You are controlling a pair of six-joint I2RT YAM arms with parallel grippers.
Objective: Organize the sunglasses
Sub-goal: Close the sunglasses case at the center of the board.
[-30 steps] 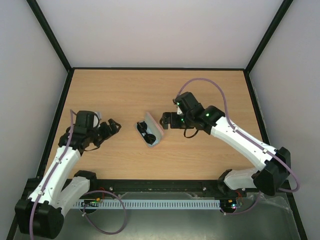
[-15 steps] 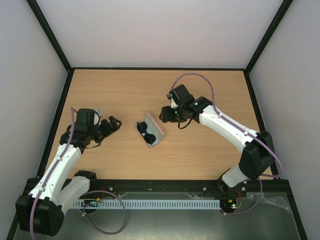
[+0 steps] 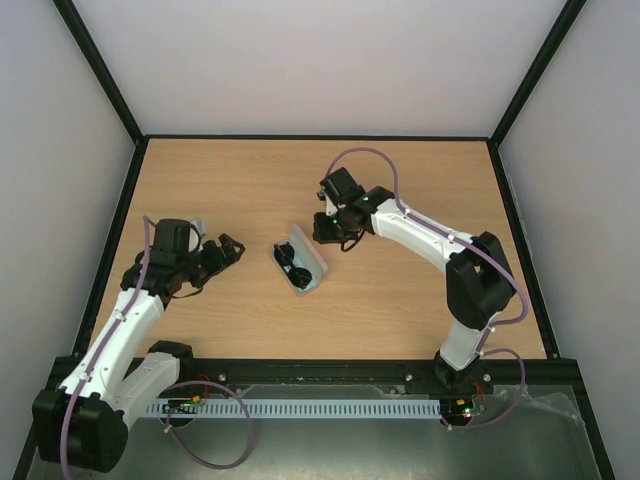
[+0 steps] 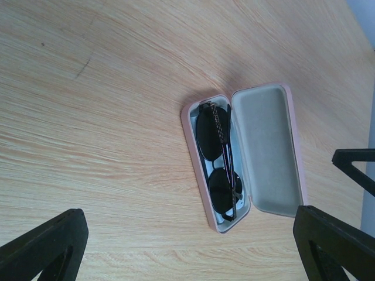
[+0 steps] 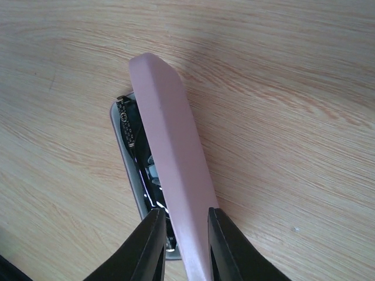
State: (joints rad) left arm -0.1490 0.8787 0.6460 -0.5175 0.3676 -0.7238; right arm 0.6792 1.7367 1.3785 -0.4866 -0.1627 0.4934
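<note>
Pale wood grain of the table [image 3: 400,300] runs under everything I can see from here, boxed by a black frame.

Nearest me, on the left side, the left gripper [image 3: 232,247] hangs released: in its wrist view the 2 fingers [image 4: 47,246] sit spread to opposite bottom corners with only bare wood between them, well short of the case.

Further in, near the middle of the table, the pink case [image 4: 188,146] lies open at a slant. The sunglasses [image 4: 218,164] are folded inside its base half, the 2 dark oval lenses set one after the other along its length, with a patterned arm across them. The lid [image 5: 170,134] stands raised along the side away from the left gripper, its grey lining facing that gripper's camera.

Just beyond the case, the right gripper [image 5: 184,213] is at the lid's outer side. Its 2 fingers [image 5: 146,252] are set close together with the pink lid edge running between them; I cannot tell whether they actually pinch it.

Past that, bare wood reaches the plain white walls [image 3: 320,70].
</note>
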